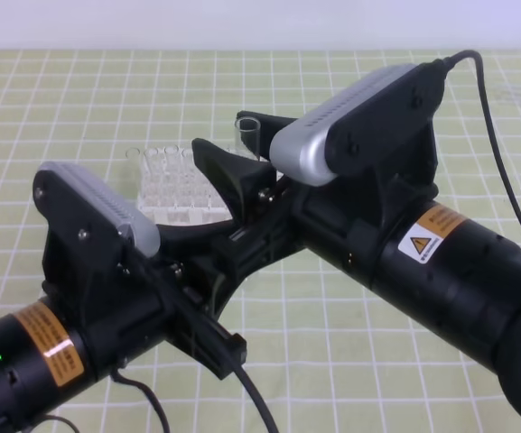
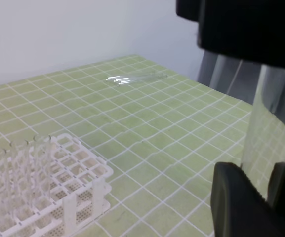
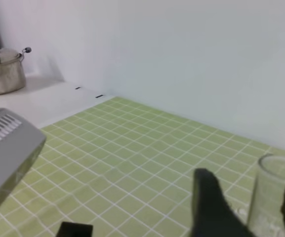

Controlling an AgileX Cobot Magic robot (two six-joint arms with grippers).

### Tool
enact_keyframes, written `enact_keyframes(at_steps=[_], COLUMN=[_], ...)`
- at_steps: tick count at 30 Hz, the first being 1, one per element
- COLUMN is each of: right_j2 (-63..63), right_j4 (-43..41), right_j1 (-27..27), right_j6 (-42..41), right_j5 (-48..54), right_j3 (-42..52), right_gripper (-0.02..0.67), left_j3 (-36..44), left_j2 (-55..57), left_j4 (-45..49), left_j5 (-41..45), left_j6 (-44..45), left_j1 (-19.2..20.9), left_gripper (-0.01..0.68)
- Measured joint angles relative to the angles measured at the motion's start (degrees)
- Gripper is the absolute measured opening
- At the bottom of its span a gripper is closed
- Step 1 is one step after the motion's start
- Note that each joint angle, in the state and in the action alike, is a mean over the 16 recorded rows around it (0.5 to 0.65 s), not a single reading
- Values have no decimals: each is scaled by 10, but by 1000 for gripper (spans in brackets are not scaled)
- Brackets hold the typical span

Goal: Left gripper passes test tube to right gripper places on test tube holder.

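Nearest the camera in your exterior high view, the left arm with its plain orange band rises from the lower left, and the left hand is in view near the middle. In your left wrist view, its black fingers are closed on the lower part of the test tube, which stands upright. Just behind, the right hand brackets the tube's open rim. In your right wrist view, one dark finger stands just left of the glass and another at the right edge. You cannot tell whether they press the tube or stand slightly apart from it. Beyond the hands, the white test tube holder rests on the green checked surface with clear tubes upright in it. Farther off in the left wrist view, spare tubes lie flat.
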Motion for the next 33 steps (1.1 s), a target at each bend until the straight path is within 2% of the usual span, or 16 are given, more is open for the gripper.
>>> enact_keyframes(at_steps=[9, 17, 24, 33], right_j2=[0, 0, 0, 0], right_j4=[-28, -36, -36, -36], right_j1=[0, 0, 0, -3], right_j6=[24, 30, 30, 29], right_j5=[0, 0, 0, 1], right_j3=[0, 0, 0, 0], right_gripper=[157, 92, 89, 89], left_j3=[0, 0, 0, 0], left_j2=[0, 0, 0, -13], left_j4=[0, 0, 0, 0], left_j5=[2, 1, -2, 14], left_j6=[0, -3, -7, -10], left_j1=[0, 0, 0, 0], left_gripper=[94, 105, 216, 429])
